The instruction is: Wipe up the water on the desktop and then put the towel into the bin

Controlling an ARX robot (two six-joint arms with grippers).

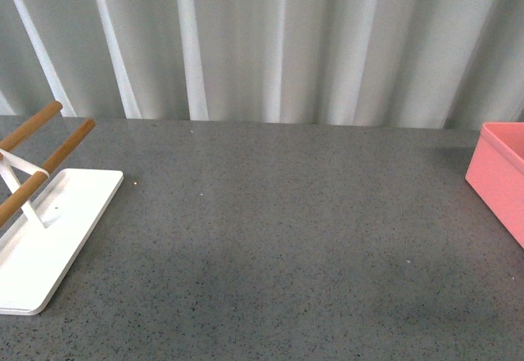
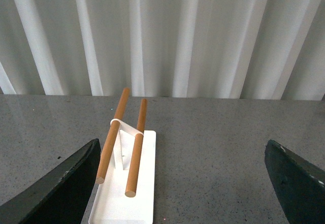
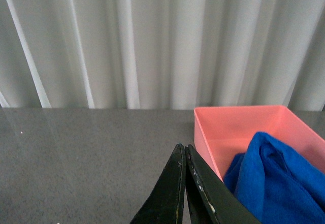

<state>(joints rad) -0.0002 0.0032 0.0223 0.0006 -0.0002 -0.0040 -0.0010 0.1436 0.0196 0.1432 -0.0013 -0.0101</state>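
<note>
Beside the right end effector — fingers pressing together, gripping nothing — the towel is lying inside the bin; left end effector is gaping apart.

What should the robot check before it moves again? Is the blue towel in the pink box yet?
1. Towel in the bin: ok. In the right wrist view the towel sits inside the bin, piled against its near wall.
2. Right gripper let go: ok. The right gripper has its fingers pressed together, with nothing between them.
3. Left gripper free: ok. The left gripper is wide open and holds nothing.
4. Water wiped off the desktop: cannot tell. No puddle shows, but thin water would be hard to see.
5. Rack out of the way: ok. The white tray with wooden rods stands at the left, far from the bin.
</note>
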